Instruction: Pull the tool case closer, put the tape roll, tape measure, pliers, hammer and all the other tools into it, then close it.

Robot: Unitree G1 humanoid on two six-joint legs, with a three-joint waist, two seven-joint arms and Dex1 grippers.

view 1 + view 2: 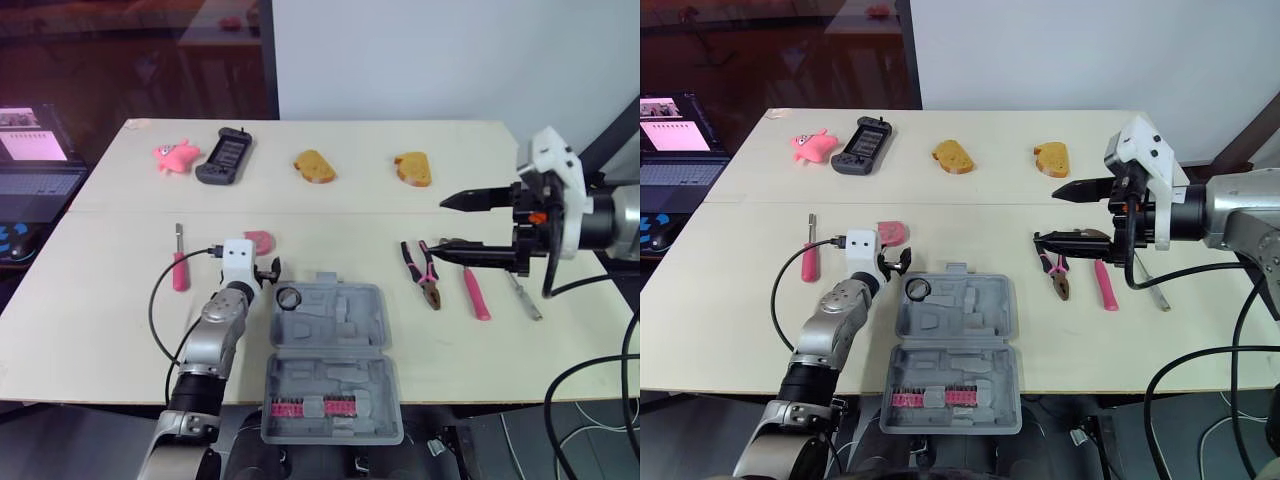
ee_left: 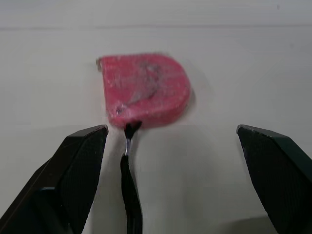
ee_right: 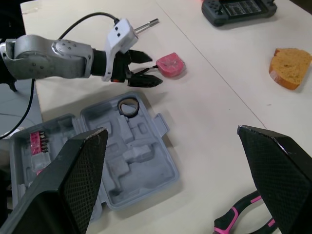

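Shows the grey tool case [image 1: 330,350] lying open at the near edge of the surface [image 1: 100,330], with the tape roll [image 1: 288,297] seated in the far left corner recess. Places the left claw [image 1: 272,268], released with fingers spread, just short of the pink tape measure [image 2: 146,90] and apart from it. Sets the right claw [image 1: 445,224], likewise released, close by the pliers [image 1: 425,275] lying right of the case beside a pink-handled tool [image 1: 476,292], and leaves a pink screwdriver [image 1: 179,268] on the surface left of the left claw.
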